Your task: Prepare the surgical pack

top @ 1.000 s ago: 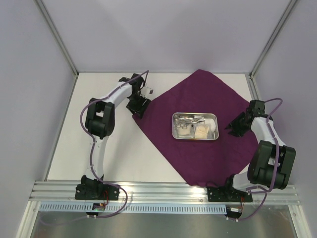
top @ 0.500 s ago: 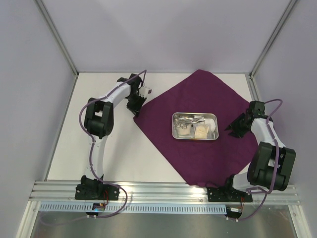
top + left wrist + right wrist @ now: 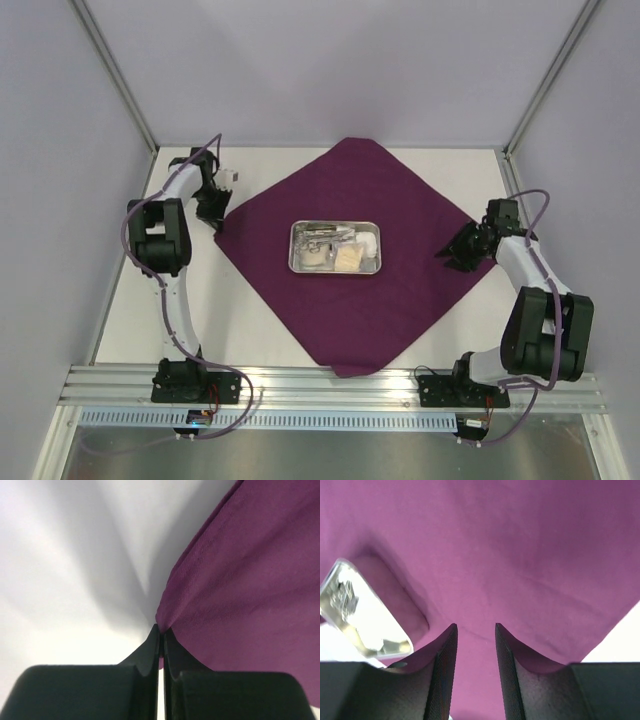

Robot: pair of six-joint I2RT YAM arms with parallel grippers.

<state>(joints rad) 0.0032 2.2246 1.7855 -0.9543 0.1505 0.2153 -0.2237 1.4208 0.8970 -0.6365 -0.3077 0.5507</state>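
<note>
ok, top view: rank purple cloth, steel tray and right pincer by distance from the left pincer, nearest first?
1. purple cloth: its left corner is pinched in the left pincer.
2. steel tray: mid-cloth, to the right.
3. right pincer: far side, at the cloth's right edge.

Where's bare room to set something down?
Bare table near left, between the purple cloth's edge and the rail; also far right. Crowded: steel tray mid-cloth, left gripper and right gripper at the cloth's side corners.
</note>
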